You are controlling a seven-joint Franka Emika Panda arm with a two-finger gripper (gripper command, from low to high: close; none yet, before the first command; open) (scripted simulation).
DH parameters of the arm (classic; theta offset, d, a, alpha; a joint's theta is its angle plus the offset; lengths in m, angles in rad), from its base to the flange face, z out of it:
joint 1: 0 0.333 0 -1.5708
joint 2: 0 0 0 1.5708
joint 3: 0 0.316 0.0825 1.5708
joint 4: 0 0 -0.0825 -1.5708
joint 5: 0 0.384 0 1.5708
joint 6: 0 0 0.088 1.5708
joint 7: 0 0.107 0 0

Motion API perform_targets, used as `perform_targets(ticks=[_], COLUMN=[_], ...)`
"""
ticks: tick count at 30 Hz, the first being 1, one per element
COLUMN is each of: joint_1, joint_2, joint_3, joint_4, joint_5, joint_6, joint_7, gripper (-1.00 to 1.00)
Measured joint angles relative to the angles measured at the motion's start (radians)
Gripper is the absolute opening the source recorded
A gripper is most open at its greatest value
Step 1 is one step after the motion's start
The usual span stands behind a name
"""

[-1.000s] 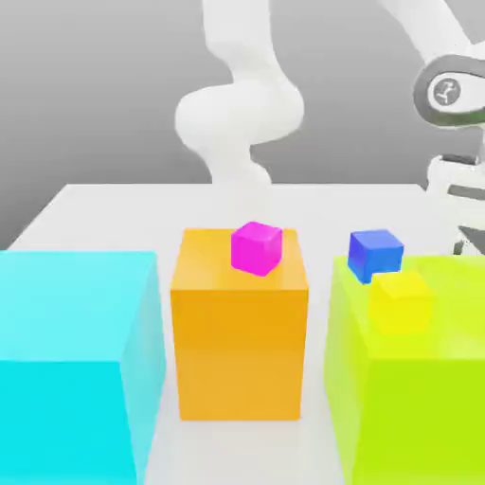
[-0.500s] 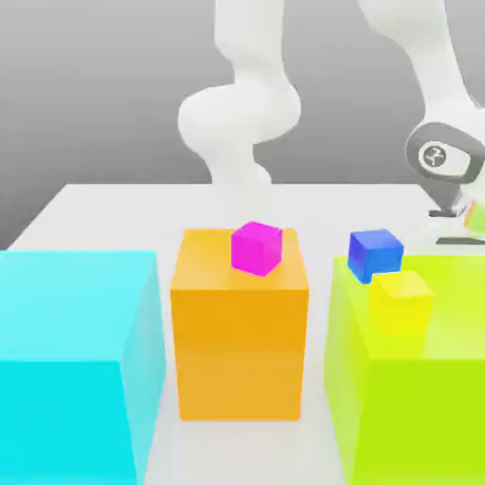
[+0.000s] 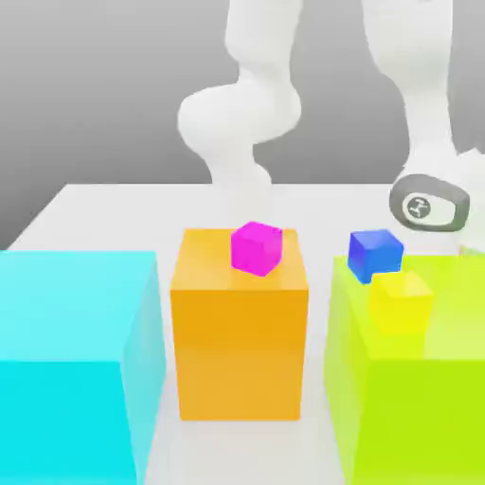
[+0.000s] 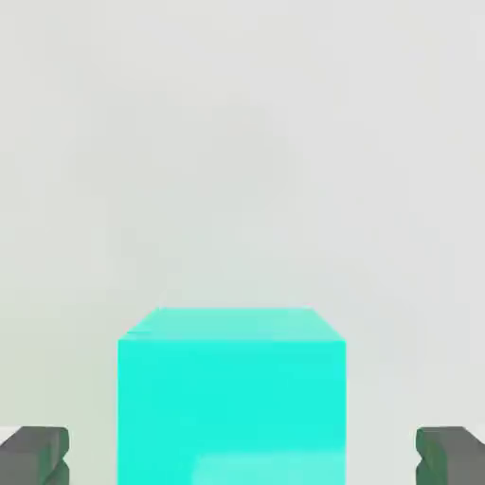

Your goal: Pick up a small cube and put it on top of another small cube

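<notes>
- In the hand view the small teal cube (image 4: 231, 398) sits on the pale table (image 4: 246, 142) between the two dark fingertips (image 4: 34, 457), with a clear gap on each side. The gripper (image 4: 242, 459) is therefore open around the cube and not yet clamping it.
- Risk: if one pad meets the cube first, it may push or twist the cube rather than pinch it. The cube looks roughly centred, so I judge this risk small.
- Risk: a shallow or weak pinch could let the cube slip during the lift.
- In the exterior view the wrist (image 3: 428, 206) hangs low at about 2 o'clock, behind the big lime block (image 3: 407, 398).
- The yellow cube (image 3: 400, 301) and blue cube (image 3: 375, 254) rest on that block, close to the arm. A low carry could knock them.
- At the centre, the magenta cube (image 3: 257, 247) tops the orange block (image 3: 240, 327).
- The huge cyan block (image 3: 76, 360) stands at 9 o'clock, well apart.
</notes>
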Motion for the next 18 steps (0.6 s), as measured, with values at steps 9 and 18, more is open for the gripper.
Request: perform_targets(ticks=[9, 18], joint_1=[-0.018, -0.066], joint_2=[-0.068, -0.27], joint_3=[0.028, 0.145], joint_4=[-0.013, -0.021], joint_5=[0.034, 0.421], joint_6=[-0.053, -0.304], joint_7=[-0.027, -0.244], gripper=[-1.0, -1.0])
